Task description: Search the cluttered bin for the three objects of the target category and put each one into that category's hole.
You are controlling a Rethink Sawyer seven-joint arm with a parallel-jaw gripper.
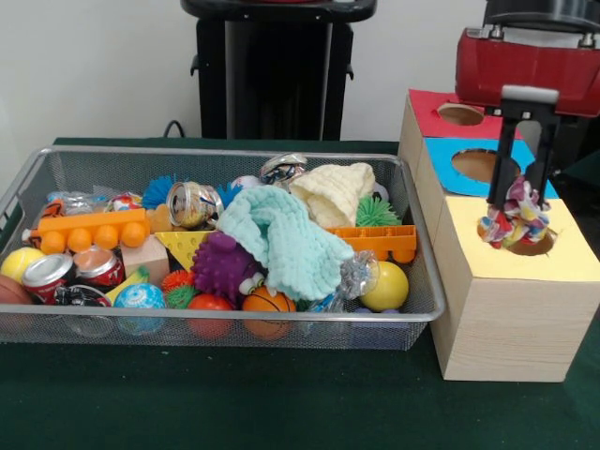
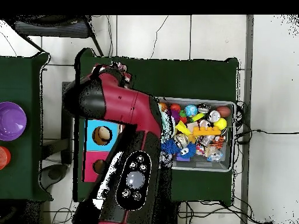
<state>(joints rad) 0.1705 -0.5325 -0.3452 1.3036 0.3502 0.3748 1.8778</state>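
Note:
The wire mesh bin (image 1: pixel 225 153) fills the left of the table, packed with toys, cans and cloths; it also shows in the overhead view (image 2: pixel 229 106). Three boxes stand to its right: red top (image 1: pixel 433 105), blue top (image 1: pixel 445 155) and yellow top (image 1: pixel 525 262), each with a round hole. My gripper (image 1: pixel 518 202) hangs in front of the yellow box and is shut on a multicoloured rag bundle (image 1: pixel 511 225), whose lower end hangs in the air. In the overhead view my arm (image 2: pixel 125 116) hides the yellow box and the gripper.
In the bin lie a mint knitted cloth (image 1: pixel 281 234), a cream knitted cloth (image 1: pixel 333 187), orange blocks (image 1: pixel 89 230), crushed cans (image 1: pixel 192 202), a purple spiky ball (image 1: pixel 225 262) and a yellow ball (image 1: pixel 386 286). A purple bowl (image 2: pixel 11 121) sits on a side table.

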